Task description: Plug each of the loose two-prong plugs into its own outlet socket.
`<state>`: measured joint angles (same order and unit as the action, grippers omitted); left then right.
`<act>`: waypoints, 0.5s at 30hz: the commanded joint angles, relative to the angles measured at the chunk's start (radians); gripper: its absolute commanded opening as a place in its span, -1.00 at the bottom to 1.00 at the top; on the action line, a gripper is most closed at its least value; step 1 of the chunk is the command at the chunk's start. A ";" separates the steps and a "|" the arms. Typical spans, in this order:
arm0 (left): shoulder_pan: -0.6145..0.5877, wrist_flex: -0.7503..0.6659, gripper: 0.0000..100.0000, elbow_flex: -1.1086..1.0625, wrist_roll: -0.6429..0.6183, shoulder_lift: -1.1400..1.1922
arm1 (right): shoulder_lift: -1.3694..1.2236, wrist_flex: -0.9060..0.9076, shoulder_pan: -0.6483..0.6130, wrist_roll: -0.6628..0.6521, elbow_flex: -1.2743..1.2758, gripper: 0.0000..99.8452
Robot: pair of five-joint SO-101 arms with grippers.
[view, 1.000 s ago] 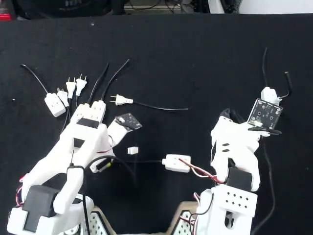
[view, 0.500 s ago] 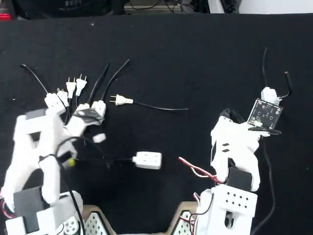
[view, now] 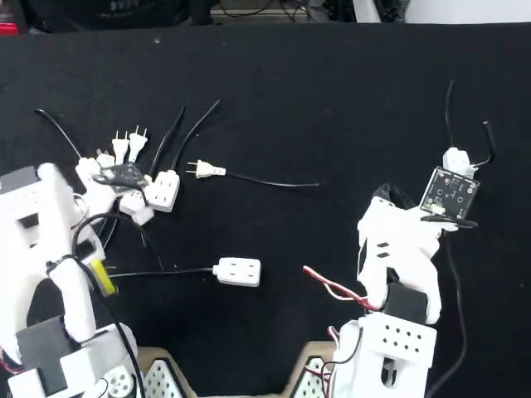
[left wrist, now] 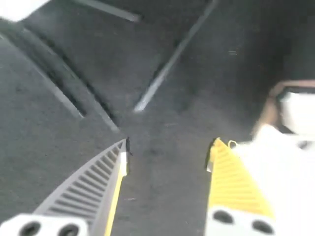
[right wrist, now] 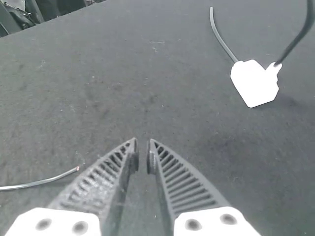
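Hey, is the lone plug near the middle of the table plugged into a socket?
No, the plug lies loose on the black table, with both prongs bare.

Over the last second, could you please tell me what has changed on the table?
The left arm swung away from the table's middle toward the plug cluster on its left; its gripper is open, holding nothing. The outlet strip slid left along with its cable. The right arm and the single plug stayed put.
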<state>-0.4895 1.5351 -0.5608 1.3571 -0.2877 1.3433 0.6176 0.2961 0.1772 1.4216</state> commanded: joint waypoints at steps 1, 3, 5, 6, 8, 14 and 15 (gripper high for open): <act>0.205 0.206 -0.49 0.048 -0.018 -0.015 | 0.019 0.003 -0.023 0.003 -0.054 -0.94; 0.351 0.176 -0.54 -0.001 -0.144 -0.015 | 0.019 0.003 -0.023 0.003 -0.054 -0.94; 0.493 0.061 -0.60 -0.047 -0.347 -0.015 | 0.019 0.003 -0.023 0.003 -0.054 -0.94; 0.555 -0.009 -0.62 -0.073 -0.454 -0.015 | 0.019 0.003 -0.023 0.003 -0.053 -0.94; 0.676 -0.152 -0.62 -0.120 -0.637 -0.015 | 0.019 0.005 -0.023 0.003 -0.053 -0.94; 0.915 -0.407 -0.55 -0.162 -1.025 -0.012 | 0.019 0.005 -0.023 0.003 -0.051 -0.94; 0.929 -0.434 -0.54 -0.162 -1.057 -0.008 | 0.019 0.003 -0.023 0.003 -0.051 -0.94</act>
<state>0.3406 1.2252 -0.7234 0.5086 -0.2877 1.3433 0.6176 0.2961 0.1772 1.4216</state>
